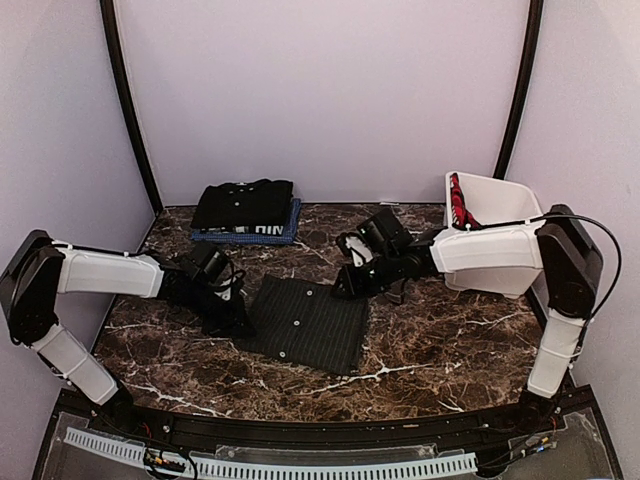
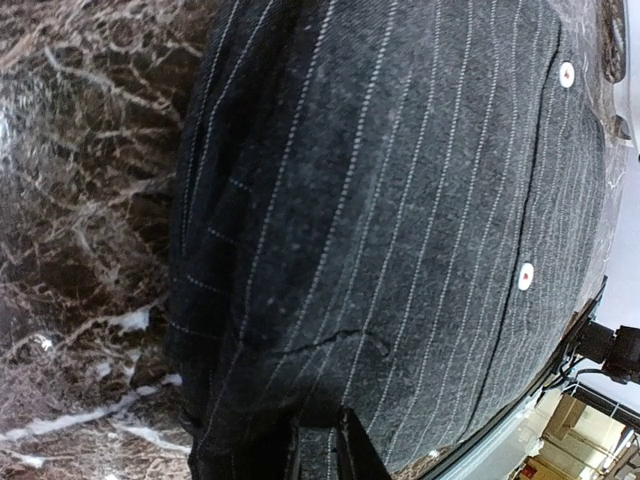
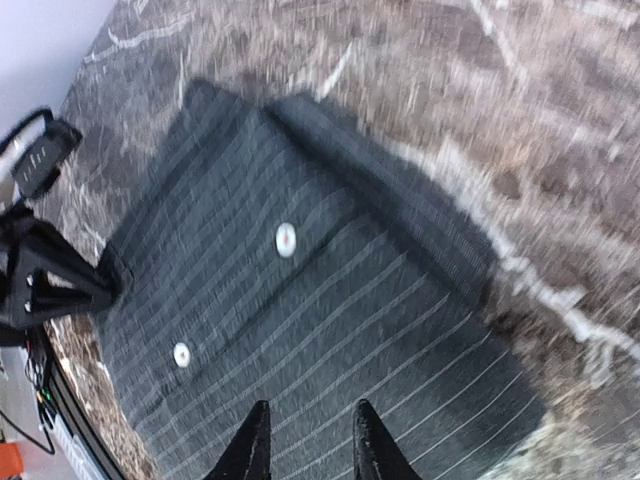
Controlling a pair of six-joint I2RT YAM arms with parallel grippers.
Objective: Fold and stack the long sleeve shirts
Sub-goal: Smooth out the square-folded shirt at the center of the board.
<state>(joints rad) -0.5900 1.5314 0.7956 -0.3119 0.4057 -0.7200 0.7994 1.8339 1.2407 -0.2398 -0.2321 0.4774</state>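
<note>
Right gripper (image 3: 310, 445) hovers with its two dark fingertips a little apart, gripping nothing, flat striped cloth showing in the gap. Left gripper (image 1: 228, 318) presses low at the cloth's 9 o'clock edge; whether it pinches the fabric I cannot tell.

Between them, at the table's middle, lies the pinstriped shirt (image 1: 308, 325), folded to a rough rectangle: charcoal weave, fine pale lines, small white buttons (image 3: 286, 239) along a seam. The right gripper sits over its 1 o'clock corner.

At 11 o'clock from it, near the back wall, a folded black shirt (image 1: 245, 203) with white lettering rests on a blue checked shirt (image 1: 250, 235). At 2 o'clock a white plastic basket (image 1: 490, 205) holds something red (image 1: 458, 200), the right arm crossing its front.

Brown marble-patterned table (image 1: 440, 340), white-veined; pale lilac walls (image 1: 320, 90) with dark curved poles (image 1: 125, 100).
</note>
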